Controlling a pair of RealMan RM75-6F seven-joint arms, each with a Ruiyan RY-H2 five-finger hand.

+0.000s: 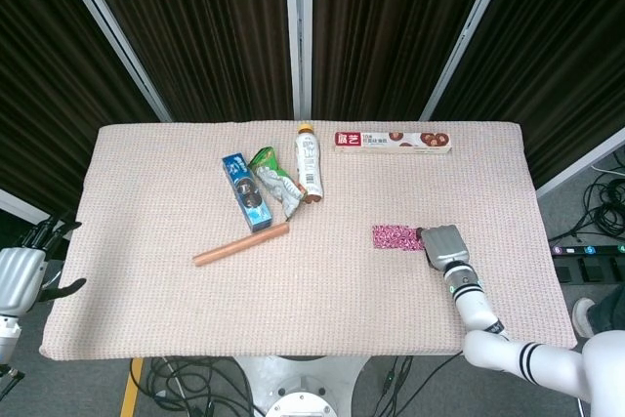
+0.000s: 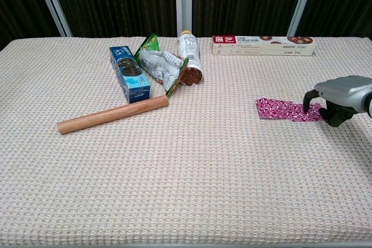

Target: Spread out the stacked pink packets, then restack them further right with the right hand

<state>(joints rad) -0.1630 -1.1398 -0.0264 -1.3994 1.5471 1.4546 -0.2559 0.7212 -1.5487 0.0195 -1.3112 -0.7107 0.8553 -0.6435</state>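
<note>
Pink packets lie fanned into a low strip on the right half of the table, and the right hand is over the strip's right end, fingertips curled down and pressing on the outermost packet. Whether anything is actually pinched there cannot be told; the head view shows only the hand's back covering that end. The left hand hangs off the table's left edge, fingers apart, holding nothing.

These packets look thin, flat and light, probably slick film, so they should slide over the woven cloth under gentle pressure, yet they will be awkward to lift off it. The best hold is likely at a free edge: press, drag a little until a corner rides up, then pinch it between thumb and finger. Too much force could bunch the cloth or drag two together. The wooden rolling pin, blue box and bottle sit well apart, out of the way.
</note>
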